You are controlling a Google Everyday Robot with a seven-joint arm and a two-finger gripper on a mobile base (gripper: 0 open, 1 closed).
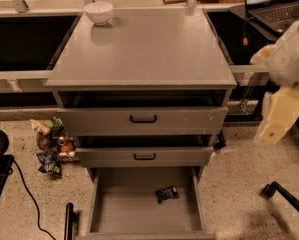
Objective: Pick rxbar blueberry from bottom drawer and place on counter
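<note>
Reaching the rxbar blueberry (pixel 167 193) well means dropping straight down into the open bottom drawer (pixel 95 204), clearing the middle drawer (pixel 144 156) just above it, and pinching the flat bar across its narrow side; it lies right of centre on the bottom drawer's floor. Gripper (pixel 281 115) hangs well up and right of the bottom drawer, outside it, pale arm slanting downward; open or closed, cannot tell.

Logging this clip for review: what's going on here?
The rxbar blueberry lies in the open bottom drawer, not yet picked up. The robot's gripper hangs off to the right of the counter, well away from the bar. A white bowl sits on the counter.
</note>
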